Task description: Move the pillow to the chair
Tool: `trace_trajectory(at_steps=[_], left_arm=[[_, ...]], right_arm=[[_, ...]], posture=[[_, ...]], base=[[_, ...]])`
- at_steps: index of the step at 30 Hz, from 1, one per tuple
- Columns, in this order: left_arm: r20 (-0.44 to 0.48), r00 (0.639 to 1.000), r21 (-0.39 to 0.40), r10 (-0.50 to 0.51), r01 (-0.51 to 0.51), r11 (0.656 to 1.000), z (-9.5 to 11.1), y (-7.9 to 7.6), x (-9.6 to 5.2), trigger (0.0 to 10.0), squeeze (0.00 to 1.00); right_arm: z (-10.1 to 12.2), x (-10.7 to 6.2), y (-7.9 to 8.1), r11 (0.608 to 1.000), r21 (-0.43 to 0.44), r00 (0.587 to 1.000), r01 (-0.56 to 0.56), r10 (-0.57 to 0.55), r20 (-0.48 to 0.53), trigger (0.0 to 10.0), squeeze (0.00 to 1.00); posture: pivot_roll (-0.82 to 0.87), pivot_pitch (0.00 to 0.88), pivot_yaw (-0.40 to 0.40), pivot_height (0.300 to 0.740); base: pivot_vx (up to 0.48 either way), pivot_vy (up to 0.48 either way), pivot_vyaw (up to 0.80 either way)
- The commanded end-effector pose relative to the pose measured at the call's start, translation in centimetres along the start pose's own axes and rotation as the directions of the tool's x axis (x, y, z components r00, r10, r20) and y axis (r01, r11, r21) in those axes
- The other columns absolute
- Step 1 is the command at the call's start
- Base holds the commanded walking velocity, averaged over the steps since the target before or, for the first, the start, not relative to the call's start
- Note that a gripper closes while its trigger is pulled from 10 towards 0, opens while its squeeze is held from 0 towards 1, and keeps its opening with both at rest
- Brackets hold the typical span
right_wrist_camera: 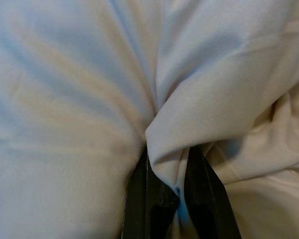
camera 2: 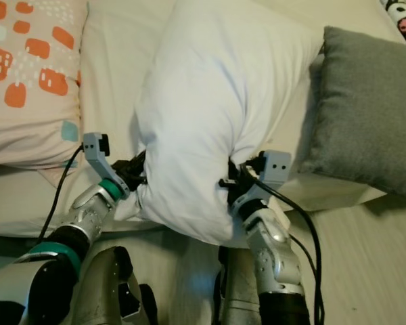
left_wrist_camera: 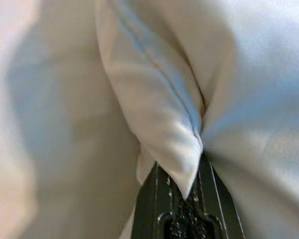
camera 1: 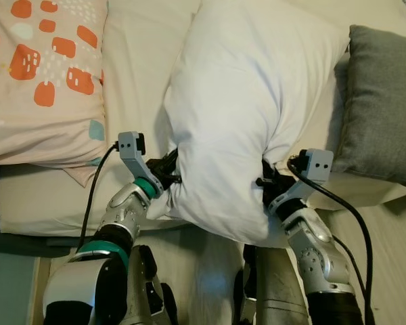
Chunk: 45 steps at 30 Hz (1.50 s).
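A large white pillow [camera 1: 237, 101] lies across the near edge of the bed, its lower end hanging over the edge between my two arms. My left gripper [camera 1: 170, 170] is shut on the pillow's left side, where the fabric [left_wrist_camera: 179, 149] bunches between its black fingers [left_wrist_camera: 149, 199]. On the right side my right gripper [camera 1: 267, 181] pinches a fold of the pillow [right_wrist_camera: 179, 129] between its fingers [right_wrist_camera: 139, 199]. Both grips squeeze the pillow's lower part inward.
A cream pillow with orange patches [camera 1: 40, 74] lies at the left on the bed [camera 1: 132, 61]. A grey cushion [camera 1: 382, 101] lies at the right. Pale wooden floor [camera 1: 392, 271] runs along the bed's near edge, with my legs below.
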<state>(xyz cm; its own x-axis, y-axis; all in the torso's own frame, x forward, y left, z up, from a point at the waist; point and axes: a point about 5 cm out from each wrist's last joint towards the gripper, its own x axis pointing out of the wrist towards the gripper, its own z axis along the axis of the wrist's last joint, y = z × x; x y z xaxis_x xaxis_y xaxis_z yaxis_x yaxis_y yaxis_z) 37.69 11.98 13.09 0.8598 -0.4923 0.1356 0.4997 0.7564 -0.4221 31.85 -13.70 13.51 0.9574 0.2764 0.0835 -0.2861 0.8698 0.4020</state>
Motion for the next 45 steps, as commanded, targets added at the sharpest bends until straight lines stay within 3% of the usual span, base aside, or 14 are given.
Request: trace_trajectory(at_steps=[1, 6, 12, 18, 21, 23, 24, 31, 37, 45], left_arm=[[0.030, 1.000, 0.004, 0.004, -0.004, 1.000, 0.0, 0.0, -0.2, 0.0, 0.00], [0.139, 0.990, 0.029, 0.018, -0.022, 0.999, 1.5, -0.1, -0.1, 0.0, 0.00], [0.172, 0.985, 0.142, -0.031, 0.006, 0.990, 1.7, -1.1, -1.0, 0.0, 0.00], [0.198, 0.980, 0.168, -0.008, -0.026, 0.985, 1.6, -1.7, -1.6, 0.0, 0.00], [0.193, 0.980, 0.208, 0.045, -0.085, 0.974, 1.5, -1.8, -2.1, 0.0, 0.00], [0.195, 0.976, 0.266, 0.097, -0.148, 0.953, 1.3, -1.9, -2.5, 0.0, 0.00], [0.188, 0.973, 0.260, 0.130, -0.177, 0.949, 1.3, -1.8, -2.6, 10.0, 0.00], [0.190, 0.966, 0.253, 0.176, -0.221, 0.942, 1.6, -1.9, -3.0, 10.0, 0.00], [0.147, 0.966, 0.282, 0.213, -0.247, 0.927, 1.0, -2.0, -3.5, 10.0, 0.00], [0.113, 0.968, 0.302, 0.225, -0.249, 0.920, 0.0, -2.4, -4.2, 10.0, 0.00]], right_arm=[[-2.7, 0.4, 2.7, 0.991, 0.063, 0.987, -0.117, 0.123, -0.099, 0.0, 0.00], [-2.4, 0.8, 3.8, 0.983, 0.084, 0.983, -0.163, 0.170, -0.075, 0.0, 0.00], [-1.6, 1.5, 4.7, 0.973, 0.103, 0.977, -0.209, 0.212, -0.026, 0.0, 0.00], [-1.5, 1.4, 4.7, 0.972, 0.095, 0.975, -0.217, 0.219, -0.017, 0.0, 0.00], [-2.1, 1.2, 4.6, 0.981, 0.059, 0.982, -0.185, 0.188, -0.036, 0.0, 0.00], [-2.7, 1.1, 4.0, 0.994, 0.016, 0.993, -0.104, 0.105, -0.051, 0.0, 0.00], [-2.9, 1.2, 3.9, 0.996, 0.004, 0.994, -0.090, 0.090, -0.066, 10.0, 0.00], [-3.2, 1.3, 3.4, 0.998, -0.011, 0.994, -0.067, 0.066, -0.085, 10.0, 0.00], [-3.4, 1.7, 3.0, 0.995, -0.081, 0.992, -0.056, 0.047, -0.115, 10.0, 0.00], [-2.9, 2.4, 3.2, 0.995, -0.103, 0.998, -0.016, 0.009, -0.066, 10.0, 0.00]], posture=[[-0.01, 0.204, 0.121, 0.562], [0.03, 0.149, 0.087, 0.562], [0.06, 0.082, 0.071, 0.562], [0.07, 0.065, 0.072, 0.562], [0.07, 0.044, 0.066, 0.562], [0.07, 0.036, 0.060, 0.562], [0.08, 0.028, 0.052, 0.562], [0.09, 0.024, 0.034, 0.562], [0.10, 0.018, 0.029, 0.562], [0.09, 0.021, 0.044, 0.597]], base=[[0.000, 0.000, 0.00], [0.000, 0.000, 0.00], [0.000, 0.000, 0.00], [0.000, 0.000, 0.00], [0.000, 0.000, 0.00], [0.000, 0.000, 0.00], [0.000, 0.000, 0.00], [0.000, 0.000, 0.00], [0.000, 0.000, 0.00], [0.000, 0.000, 0.00]])
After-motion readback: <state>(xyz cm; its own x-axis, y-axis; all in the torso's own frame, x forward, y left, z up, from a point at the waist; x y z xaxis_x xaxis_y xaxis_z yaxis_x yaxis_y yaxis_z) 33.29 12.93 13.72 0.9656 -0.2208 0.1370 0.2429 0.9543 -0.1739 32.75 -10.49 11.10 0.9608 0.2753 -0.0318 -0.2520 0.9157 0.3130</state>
